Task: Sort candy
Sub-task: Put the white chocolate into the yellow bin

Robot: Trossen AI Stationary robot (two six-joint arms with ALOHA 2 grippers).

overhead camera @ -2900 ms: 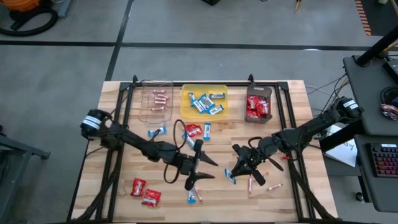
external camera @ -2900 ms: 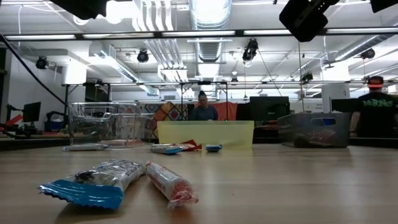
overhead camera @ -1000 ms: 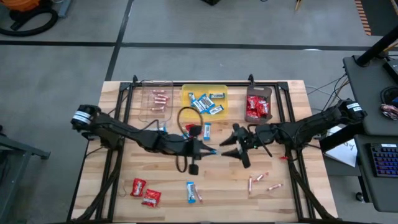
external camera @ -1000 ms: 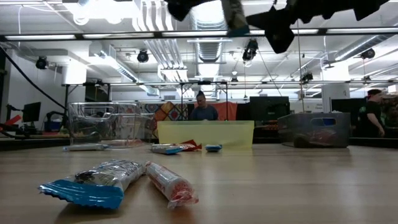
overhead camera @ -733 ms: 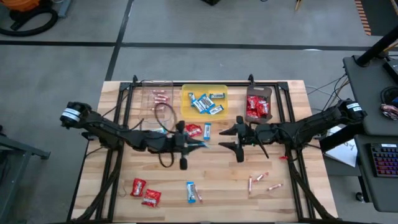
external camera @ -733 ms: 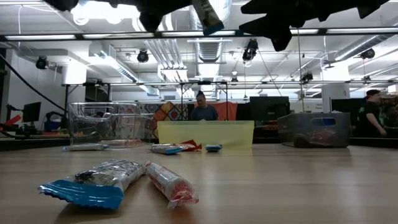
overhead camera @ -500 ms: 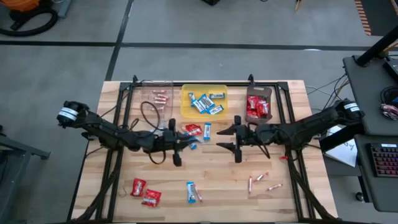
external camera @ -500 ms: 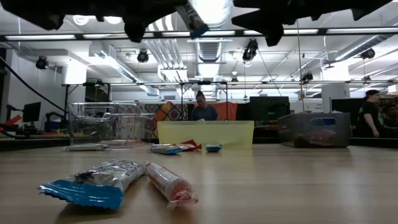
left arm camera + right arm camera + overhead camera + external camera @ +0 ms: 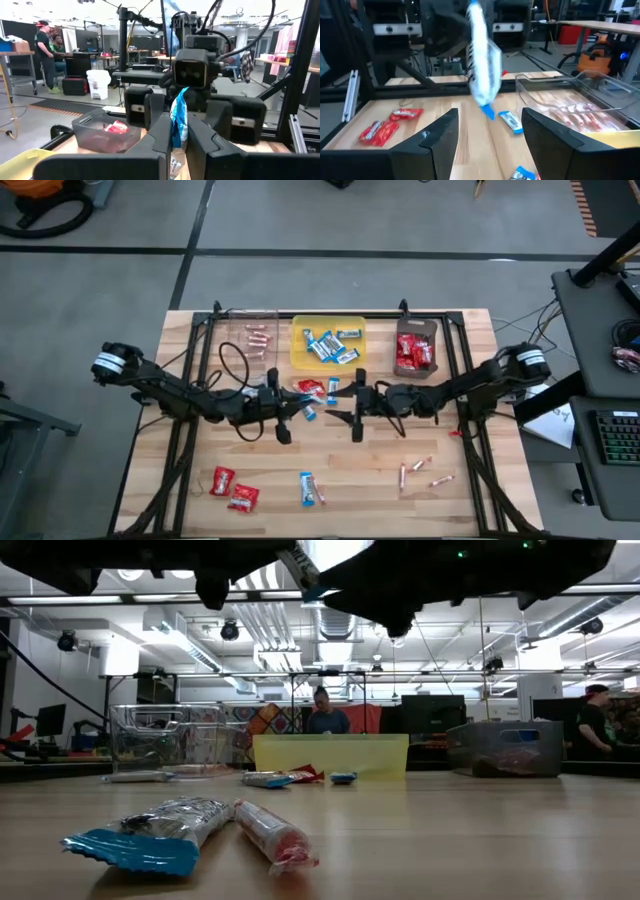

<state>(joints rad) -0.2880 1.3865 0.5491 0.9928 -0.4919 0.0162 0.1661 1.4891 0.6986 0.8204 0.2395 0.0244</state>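
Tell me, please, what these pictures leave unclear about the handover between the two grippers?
- High view: the blue-and-white bar in the shut left gripper is too small to read.
- Low view: both grippers are cut off by the top edge.
- Right wrist view: the bar is blurred, so its gap from the open right gripper is unclear.
- Wrapper print: unreadable everywhere.

We are seeing both arms only as dark shapes cut off by the top edge in the low view, so we cannot tell them apart there. The blue-and-white bar [image 9: 178, 117] is pinched by the left gripper [image 9: 175, 142], and its lower end is disappearing between the fingers in the left wrist view. In the right wrist view the same bar is blurring, its print unreadable. From above, the sweets in the dark tray [image 9: 415, 348] are merging into one red mass.
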